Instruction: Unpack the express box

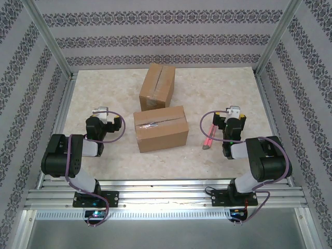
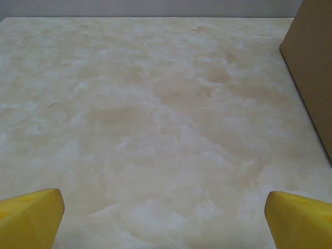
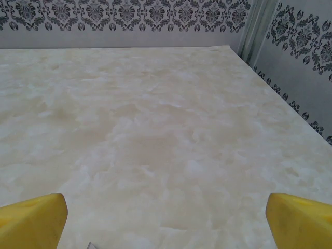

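Overall: two arms sit folded at the near edge of a pale counter (image 1: pixel 104 88), with two cardboard boxes between and beyond them.
Near box (image 1: pixel 160 128): closed, with tape along its top, standing mid-counter between the arms.
Far box (image 1: pixel 156 86): closed and taped, behind the near box, turned at an angle and right up against it.
Red tool (image 1: pixel 209 136): a thin stick lying flat on the counter, just beside the right arm on the side toward the near box.
Left claw (image 2: pixel 165 228): spread wide and holding nothing. Its yellow fingers (image 2: pixel 31 218) sit at the bottom corners of the left wrist view, with counter between them.
Right claw (image 3: pixel 166 225): spread wide and holding nothing, its yellow tips at the bottom corners of the right wrist view.
Top view: shows both boxes whole, the red tool and the arms.
Left wrist view: a brown box side (image 2: pixel 311 67) stands at the right edge. I cannot tell which box it is.
Right wrist view: a patterned wall (image 3: pixel 129 13) and a metal post (image 3: pixel 254 26) stand at the counter's far end.
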Available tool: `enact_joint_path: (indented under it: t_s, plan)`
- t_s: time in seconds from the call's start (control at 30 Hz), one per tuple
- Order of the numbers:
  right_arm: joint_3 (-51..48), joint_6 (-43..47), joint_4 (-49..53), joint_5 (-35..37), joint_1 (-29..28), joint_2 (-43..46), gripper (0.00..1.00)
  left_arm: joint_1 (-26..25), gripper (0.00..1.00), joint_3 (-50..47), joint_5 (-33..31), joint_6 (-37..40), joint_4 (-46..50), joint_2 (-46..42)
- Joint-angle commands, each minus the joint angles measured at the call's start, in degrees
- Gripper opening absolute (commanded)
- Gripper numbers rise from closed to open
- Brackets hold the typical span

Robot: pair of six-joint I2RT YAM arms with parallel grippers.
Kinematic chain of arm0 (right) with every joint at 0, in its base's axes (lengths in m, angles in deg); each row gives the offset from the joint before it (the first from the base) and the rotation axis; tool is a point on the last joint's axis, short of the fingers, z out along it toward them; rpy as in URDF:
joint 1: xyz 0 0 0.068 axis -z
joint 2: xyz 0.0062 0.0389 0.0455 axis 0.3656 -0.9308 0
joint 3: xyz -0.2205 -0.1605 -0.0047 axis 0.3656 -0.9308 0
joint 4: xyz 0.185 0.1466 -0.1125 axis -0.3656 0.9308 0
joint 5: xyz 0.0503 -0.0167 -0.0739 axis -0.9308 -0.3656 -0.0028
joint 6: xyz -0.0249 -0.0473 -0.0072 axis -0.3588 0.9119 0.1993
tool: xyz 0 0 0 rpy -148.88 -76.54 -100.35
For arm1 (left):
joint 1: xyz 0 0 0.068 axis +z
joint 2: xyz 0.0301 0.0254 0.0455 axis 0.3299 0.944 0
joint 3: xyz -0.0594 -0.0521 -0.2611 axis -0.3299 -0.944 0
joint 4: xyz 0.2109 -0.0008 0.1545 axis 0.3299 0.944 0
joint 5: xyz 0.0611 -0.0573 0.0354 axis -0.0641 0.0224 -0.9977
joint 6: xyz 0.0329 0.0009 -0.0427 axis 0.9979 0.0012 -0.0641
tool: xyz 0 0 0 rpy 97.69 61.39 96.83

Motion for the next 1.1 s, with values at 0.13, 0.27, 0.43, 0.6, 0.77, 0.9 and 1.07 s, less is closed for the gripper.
enact_joint_path:
  t_s: [0.13, 0.27, 0.43, 0.6, 0.77, 0.9, 1.07]
  plan:
    - [0.5, -1.1, -0.8, -0.9, 0.3, 0.0, 0.98, -0.2, 0.99, -2.2, 6.4, 3.0, -4.8, -0.7]
    - [0.0, -0.7, -1.9, -1.0, 0.2, -0.1, 0.98, -0.1, 0.99, -1.5, 6.4, 3.0, -3.7, -0.7]
    - [-0.4, -0.5, -2.6, -1.1, 0.0, 0.0, 0.98, -0.1, 0.99, 0.0, 2.4, 1.7, -0.7, -0.7]
    - [-0.5, -0.4, -2.7, -1.0, 0.0, 0.0, 0.98, -0.1, 0.99, 0.3, -2.7, -0.1, -0.3, -0.6]
    - [-0.2, -0.4, -2.4, -0.9, 0.0, -0.1, 0.98, -0.1, 0.99, 0.2, -3.6, -0.4, -0.4, -0.7]
    - [0.6, -0.5, -0.8, -0.8, -0.1, -0.1, 0.98, -0.2, 0.99, 0.1, -3.6, -0.5, -0.4, -0.7]
    - [0.7, -0.5, -0.6, -1.2, 0.1, 0.0, 0.98, -0.1, 0.99, 0.1, -3.5, -0.5, -0.5, -0.7]
